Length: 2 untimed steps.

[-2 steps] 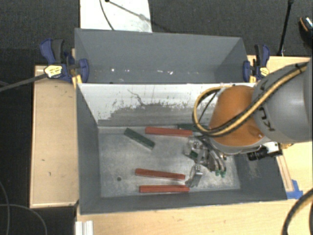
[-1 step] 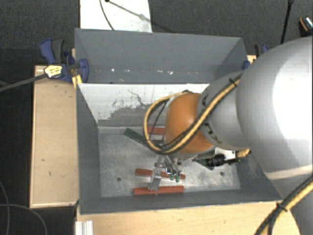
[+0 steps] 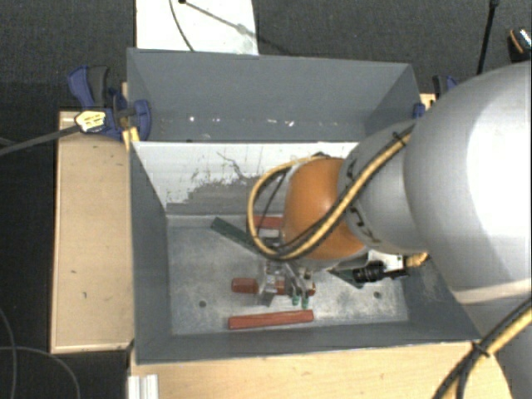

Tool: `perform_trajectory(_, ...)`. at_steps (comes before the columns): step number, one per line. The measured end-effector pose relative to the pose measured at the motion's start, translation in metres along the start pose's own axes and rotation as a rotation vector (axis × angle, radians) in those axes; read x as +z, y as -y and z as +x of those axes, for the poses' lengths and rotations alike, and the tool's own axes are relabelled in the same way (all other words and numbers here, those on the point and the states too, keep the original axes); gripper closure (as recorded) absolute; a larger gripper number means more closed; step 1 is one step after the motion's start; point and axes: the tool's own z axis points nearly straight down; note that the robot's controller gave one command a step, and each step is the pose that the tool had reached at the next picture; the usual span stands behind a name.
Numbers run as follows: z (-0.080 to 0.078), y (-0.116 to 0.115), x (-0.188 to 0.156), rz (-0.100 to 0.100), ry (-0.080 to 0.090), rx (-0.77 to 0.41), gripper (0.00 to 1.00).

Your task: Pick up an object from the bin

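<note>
Dark textured floor (image 3: 50, 23) all round the rig. Grey sheet-metal bin (image 3: 151, 248) has sloped walls; the back wall is scuffed white with scratch marks and the base is dull grey and speckled.

Contents, left to right:
- Dark green flat strip (image 3: 231, 229) lies diagonally at mid-left of the base, its right end running under the arm's cables.
- Red-brown rectangular block (image 3: 243, 285) lies flat at centre, running under the claw and showing on both sides.
- Long red-brown flat bar (image 3: 270, 321) lies along the front of the base, just in front of the claw and apart from the block.
- Small green stubs just above the bar's right end are part of the claw.

Claw (image 3: 283, 288) is low in the bin, centre-front, right over the block. Can't tell how far open it is or whether it has anything; the parts there blur together.

Orange rounded wrist cover (image 3: 320, 202) and looped yellow-black cables (image 3: 264, 191) sit above it. The big grey arm body (image 3: 474, 165) comes in from the right.
</note>
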Motion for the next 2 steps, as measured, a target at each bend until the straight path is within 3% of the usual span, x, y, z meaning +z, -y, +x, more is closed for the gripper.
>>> perform_trajectory(1,0.005,-0.018,0.000,-0.001,0.001,0.000,1.00)
perform_trajectory(2,-0.001,-0.048,-0.138,-0.004,0.007,0.004,1.00)
